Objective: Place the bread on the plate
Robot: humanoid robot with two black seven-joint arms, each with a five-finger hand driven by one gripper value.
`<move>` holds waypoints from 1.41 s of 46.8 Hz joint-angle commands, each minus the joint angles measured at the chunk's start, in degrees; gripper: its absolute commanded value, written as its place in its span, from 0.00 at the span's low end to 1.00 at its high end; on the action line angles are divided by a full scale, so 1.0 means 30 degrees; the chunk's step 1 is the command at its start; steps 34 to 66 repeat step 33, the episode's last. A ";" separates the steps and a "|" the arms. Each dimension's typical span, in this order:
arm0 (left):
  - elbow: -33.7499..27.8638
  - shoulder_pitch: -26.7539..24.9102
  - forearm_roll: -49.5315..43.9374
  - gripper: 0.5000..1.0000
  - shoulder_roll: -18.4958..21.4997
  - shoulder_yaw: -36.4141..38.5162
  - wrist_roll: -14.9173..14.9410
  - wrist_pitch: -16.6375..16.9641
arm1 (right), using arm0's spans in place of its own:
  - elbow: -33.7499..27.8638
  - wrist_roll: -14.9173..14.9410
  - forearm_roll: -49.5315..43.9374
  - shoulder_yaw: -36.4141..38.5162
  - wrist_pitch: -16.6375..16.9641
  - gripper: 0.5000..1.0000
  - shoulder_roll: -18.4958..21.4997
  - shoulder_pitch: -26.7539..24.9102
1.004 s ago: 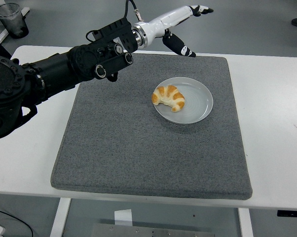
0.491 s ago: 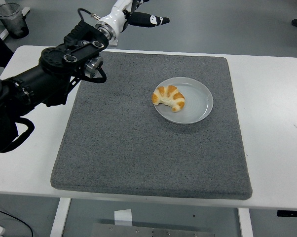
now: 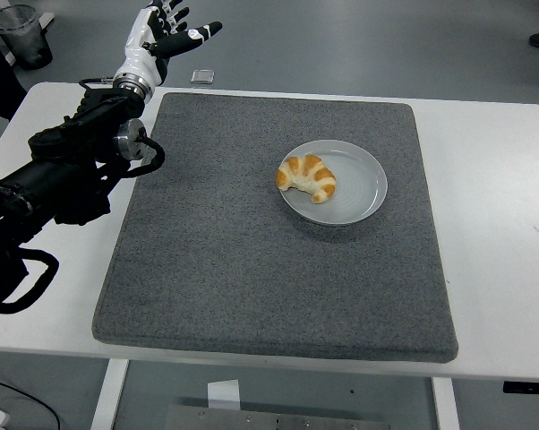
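Bread (image 3: pixel 307 177) on plate (image 3: pixel 359 190); robot hand (image 3: pixel 162 36) spread, empty

Head view, 1 camera: high on the robot's side, facing forward and down over the white table (image 3: pixel 502 233), near edge at bottom.

Bright even light, soft shadows, sharp focus

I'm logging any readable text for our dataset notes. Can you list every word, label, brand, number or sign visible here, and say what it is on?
No readable text appears in this view.
Golden-brown croissant: no label.
Round pale grey plate: unmarked.
Dark grey felt mat: unmarked.
White table: no print.
Left hand, white and black: dark patches on the fingers, no legible characters.
Small flat object on the floor: too small to read.
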 commanded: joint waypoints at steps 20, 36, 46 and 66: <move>0.1093 0.1396 -0.2386 1.00 -0.0040 -0.0597 0.0025 -0.0326 | 0.0235 -0.0002 0.0115 0.0055 0.0153 0.86 0.0000 -0.0028; 0.1093 0.1748 -0.2386 1.00 -0.0040 -0.0626 0.0025 -0.0297 | 0.0322 -0.0002 0.0115 0.0055 0.0358 0.86 0.0000 -0.0028; 0.1093 0.1748 -0.2386 1.00 -0.0040 -0.0626 0.0025 -0.0297 | 0.0322 -0.0002 0.0115 0.0055 0.0358 0.86 0.0000 -0.0028; 0.1093 0.1748 -0.2386 1.00 -0.0040 -0.0626 0.0025 -0.0297 | 0.0322 -0.0002 0.0115 0.0055 0.0358 0.86 0.0000 -0.0028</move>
